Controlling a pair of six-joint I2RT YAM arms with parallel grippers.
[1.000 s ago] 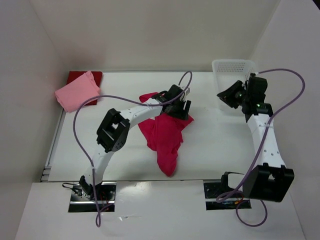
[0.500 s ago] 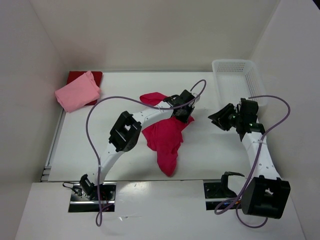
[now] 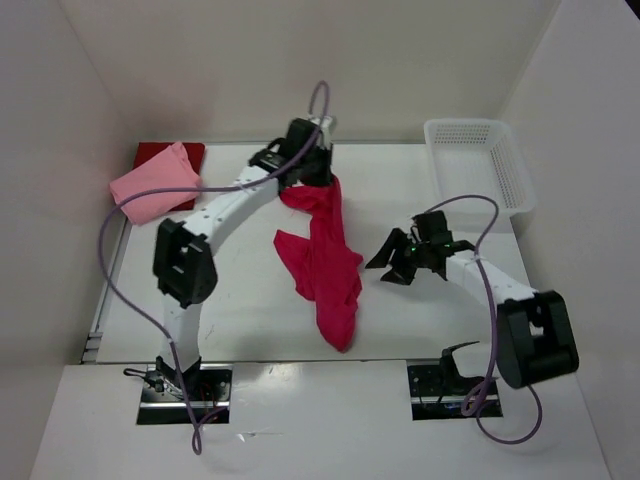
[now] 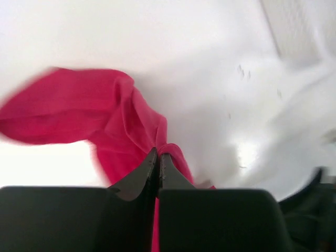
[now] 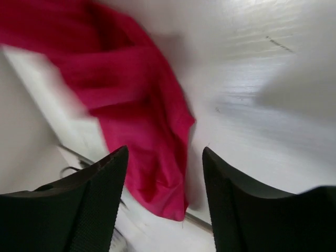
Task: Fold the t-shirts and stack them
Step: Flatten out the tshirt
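**Crimson shirt pinched at the far end, right jaws spread beside it**

From the top view I see the magenta-crimson shirt (image 3: 325,255) drawn into a long crumpled strip down the middle of the table (image 3: 430,320). It runs from about 12 o'clock towards 6 o'clock, widest near the centre and tapering to a rounded tip close to the near edge. The left gripper (image 3: 312,175) has its top end. In my left wrist view the fingers (image 4: 158,157) are pressed together with a fold of the cloth (image 4: 121,121) caught between them. The upper stretch looks lifted off the surface, though I can't be sure from above.

The right gripper (image 3: 392,268) sits low at 3 o'clock of the strip, just beside its right edge and not touching it. Its fingers are spread wide and hold nothing. The right wrist view is blurred but shows the crimson hem (image 5: 142,126) beyond the open fingers (image 5: 165,157).

At 10 o'clock the light pink shirt (image 3: 155,183) lies folded on top of the dark red shirt (image 3: 178,152), which shows only as a strip at the far-left corner. The white mesh basket (image 3: 480,165) stands at 2 o'clock against the right wall.

The table is white and matte, boxed in by pale walls (image 3: 300,60) at the left, back and right. Bare surface shows at 8 o'clock between the strip and the left wall, and at 4 o'clock around the right arm
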